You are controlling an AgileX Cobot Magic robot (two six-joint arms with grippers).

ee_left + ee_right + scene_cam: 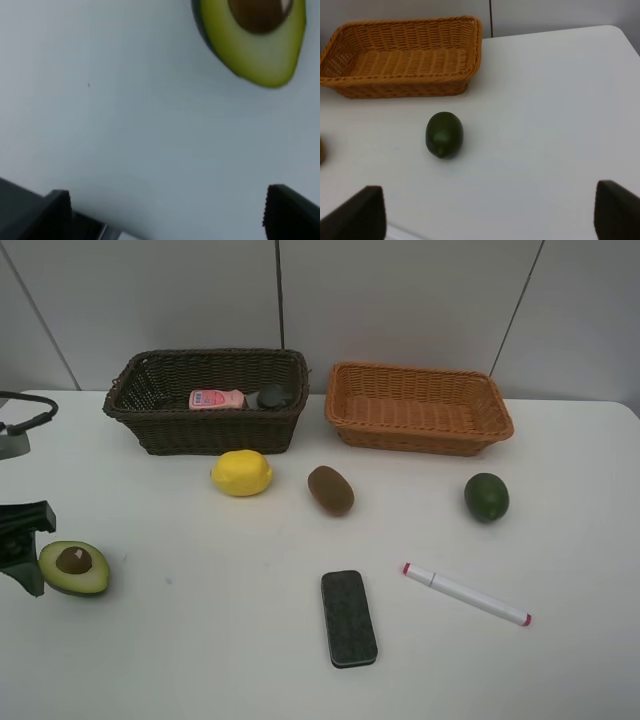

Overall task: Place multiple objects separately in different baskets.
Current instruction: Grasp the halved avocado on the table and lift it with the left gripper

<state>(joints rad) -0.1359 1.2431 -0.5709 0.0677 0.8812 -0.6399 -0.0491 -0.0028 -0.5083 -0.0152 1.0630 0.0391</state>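
Avocado half (252,47) ahead of spread left fingers (290,217); not touching.

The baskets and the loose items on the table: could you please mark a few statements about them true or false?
1. The pink bottle lies in the dark basket. True.
2. The lemon is in the orange basket. False: it lies on the table, in front of the dark basket.
3. The avocado lies cut side up beside the left claw. True.
4. The right claw holds the eraser. False: the claw is open and holds nothing, and the eraser lies on the table.
5. The kiwi lies between the lemon and the green fruit. True.
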